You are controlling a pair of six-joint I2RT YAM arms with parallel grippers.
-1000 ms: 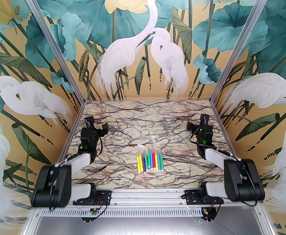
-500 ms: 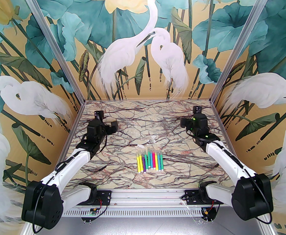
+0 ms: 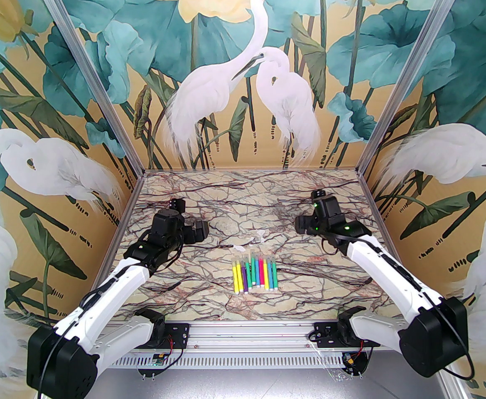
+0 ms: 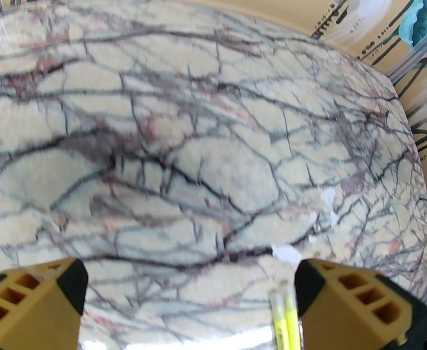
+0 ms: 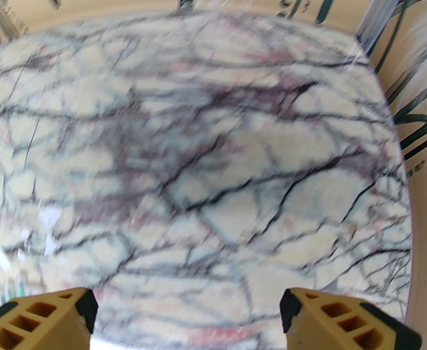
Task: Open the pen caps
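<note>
About ten short pens [image 3: 255, 273] with yellow, purple, green, pink and blue bodies lie side by side at the middle of the table. Their pale pen caps [image 3: 254, 260] point away from the arm bases. My left gripper [image 3: 198, 231] hovers to the left of and beyond the row. In the left wrist view it [image 4: 191, 297] is open and holds nothing, and two yellow pens [image 4: 284, 319] lie just inside its right finger [image 4: 359, 304]. My right gripper [image 3: 303, 225] hangs right of and beyond the row. In the blurred right wrist view it [image 5: 188, 315] is open and bare.
Two small clear plastic pieces [image 3: 262, 235] [image 3: 239, 247] lie just beyond the pen row; they appear as white flecks [image 4: 286, 252] in the left wrist view. The marbled table [image 3: 226, 306] is walled by painted panels on three sides.
Both arms have unfolded from a tucked pose and stretched out over the table. Each gripper has swung inward toward the pen row. The pens have not moved.
</note>
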